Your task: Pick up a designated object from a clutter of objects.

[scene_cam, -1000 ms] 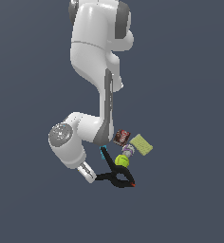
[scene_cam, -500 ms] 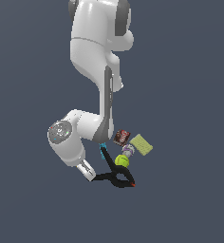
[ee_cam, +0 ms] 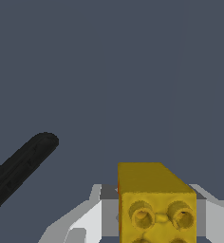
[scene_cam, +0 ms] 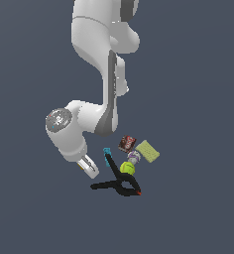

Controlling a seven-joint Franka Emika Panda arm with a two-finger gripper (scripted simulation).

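Observation:
The tiny yellow-orange block (ee_cam: 154,199) fills the lower part of the wrist view, studs facing the camera, held between my white fingers (ee_cam: 80,223). My gripper (ee_cam: 154,211) is shut on it. In the exterior view the gripper (scene_cam: 89,171) hangs to the exterior view's left of the clutter, with a speck of yellow (scene_cam: 81,166) at its tip. The clutter holds a black clamp (scene_cam: 116,184) with a red tip, a lime-green ball (scene_cam: 127,168), a pale yellow-green pad (scene_cam: 147,151), a dark red box (scene_cam: 127,144) and a teal piece (scene_cam: 107,154).
One black clamp handle (ee_cam: 19,166) shows in the wrist view, apart from the block. A small grey-white item (scene_cam: 134,156) lies between the ball and the box. The floor around is plain dark grey.
The arm's wrist and gripper have risen a little with the block, away from the floor. The clutter has not moved.

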